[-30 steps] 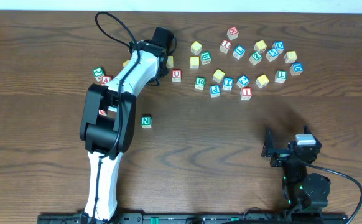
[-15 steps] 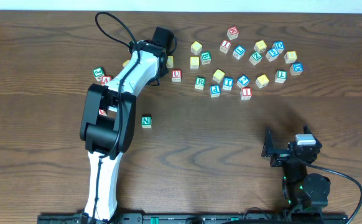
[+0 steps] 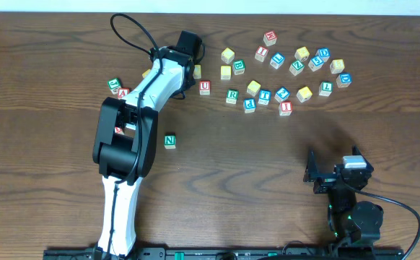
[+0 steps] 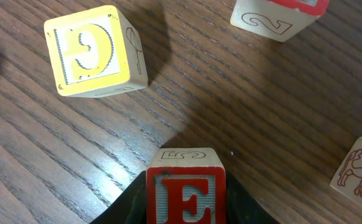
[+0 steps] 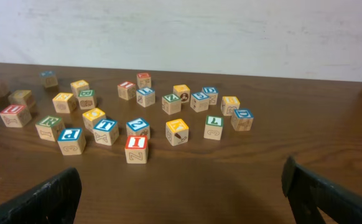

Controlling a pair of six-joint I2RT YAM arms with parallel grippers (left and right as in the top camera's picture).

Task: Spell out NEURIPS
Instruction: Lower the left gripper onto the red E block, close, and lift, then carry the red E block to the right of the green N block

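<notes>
Dark wood-grain table [image 3: 268,180], matte; pale wall [image 5: 231,31] beyond its far edge. The left arm [image 3: 134,123] stretches across to the far middle. The right arm [image 3: 347,202] sits at the near right corner, its right gripper [image 5: 180,177] spread wide and empty, well apart from every cube. Loose scatter of letter cubes along the far side, among them red U [image 3: 205,87], green R [image 3: 232,95], blue P [image 3: 250,105] and red I [image 3: 285,108]. Alone, nearer the robot, stands green N [image 3: 169,141], with bare table on its right. At the scatter's left end the red E cube [image 4: 186,186] lies directly between the left gripper's [image 4: 186,214] fingers, which hug two opposite sides: gripping it, by the look. Cannot tell if it is off the table. A cube has no long axis to mind. Judged: E's place is just right of N, back toward the robot, and the left arm is far nearer. A yellow cube [image 4: 91,53] stands near, not touching.
</notes>
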